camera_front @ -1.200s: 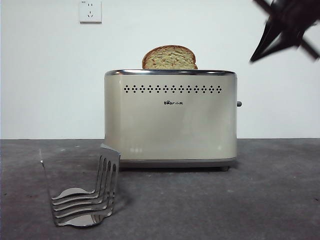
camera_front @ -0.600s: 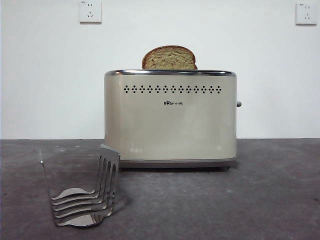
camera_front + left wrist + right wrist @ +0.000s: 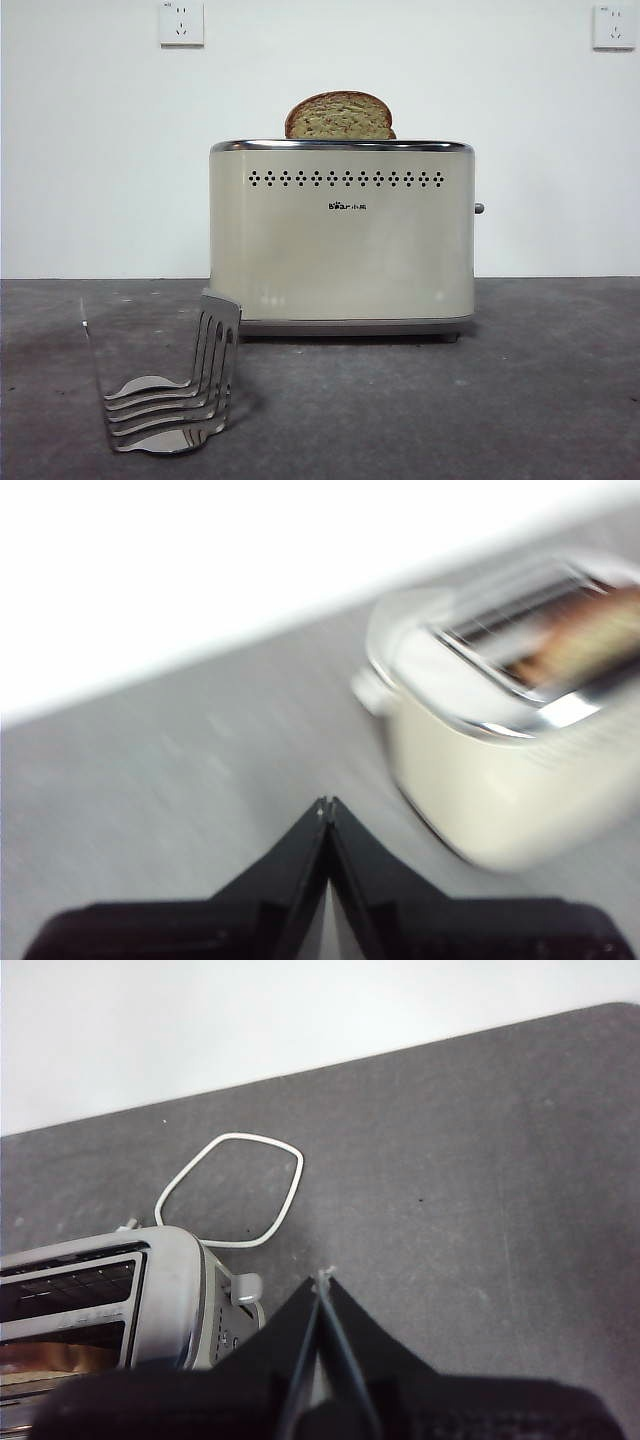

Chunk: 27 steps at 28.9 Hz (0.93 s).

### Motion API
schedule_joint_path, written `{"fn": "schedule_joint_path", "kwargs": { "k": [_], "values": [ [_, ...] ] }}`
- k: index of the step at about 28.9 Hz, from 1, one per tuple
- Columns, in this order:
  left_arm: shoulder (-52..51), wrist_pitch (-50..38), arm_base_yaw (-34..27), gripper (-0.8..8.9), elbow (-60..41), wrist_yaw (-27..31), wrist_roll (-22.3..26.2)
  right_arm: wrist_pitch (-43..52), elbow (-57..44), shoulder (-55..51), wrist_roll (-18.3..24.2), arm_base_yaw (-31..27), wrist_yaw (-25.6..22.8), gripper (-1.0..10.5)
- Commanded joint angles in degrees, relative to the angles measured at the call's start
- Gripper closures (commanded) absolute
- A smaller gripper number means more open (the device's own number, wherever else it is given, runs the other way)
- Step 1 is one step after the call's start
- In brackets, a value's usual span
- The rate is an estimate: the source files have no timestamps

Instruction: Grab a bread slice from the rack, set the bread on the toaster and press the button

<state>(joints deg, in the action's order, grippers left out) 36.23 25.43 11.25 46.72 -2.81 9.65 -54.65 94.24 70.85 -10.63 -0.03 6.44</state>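
The slice of bread [image 3: 339,116], domed, glossy-crusted, stands in the boxy cream toaster [image 3: 341,240]; both grippers closed, empty.

The dark grey table [image 3: 540,400] is carrying the cream toaster [image 3: 341,240], which is standing near its far edge. The chrome rack [image 3: 165,385] is sitting close to the front edge. A white cable loop [image 3: 232,1192] is lying beside the toaster.

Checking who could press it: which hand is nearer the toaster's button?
Right, as far as I can tell. The right hand hovers shut high up on the button's side; the left hand hangs shut off the toaster's opposite end.
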Motion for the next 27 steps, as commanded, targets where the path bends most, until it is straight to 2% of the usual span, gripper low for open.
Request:
{"fn": "schedule_joint_path", "kwargs": {
  "k": [1,3,9,12,16,27],
  "values": [
    [-12.6,-18.6,-4.3,8.16,-26.1,-0.7,-2.0,0.1,-0.2,1.3,0.4,0.0,-0.1,9.5],
    [-22.1,-21.2,-6.1,8.16,-37.4,-0.6,-6.9,0.1,-0.2,2.4,0.4,0.0,-0.1,9.5],
    [-31.5,-20.4,-6.4,8.16,-45.7,-0.6,-7.6,0.2,-0.2,4.0,0.4,0.0,-0.1,9.5],
    [-34.6,-15.4,-6.6,8.16,-46.2,-0.1,-8.0,0.1,-0.2,4.4,0.4,0.0,-0.1,9.5],
    [-36.0,-18.2,-6.6,8.16,-46.2,-0.3,-7.9,0.2,-0.2,4.9,0.4,0.0,-1.0,9.5],
    [-33.0,-17.3,-6.6,8.16,-46.2,-0.2,-7.9,0.1,-0.2,5.1,0.4,0.0,-1.6,9.5]
  ]
}}
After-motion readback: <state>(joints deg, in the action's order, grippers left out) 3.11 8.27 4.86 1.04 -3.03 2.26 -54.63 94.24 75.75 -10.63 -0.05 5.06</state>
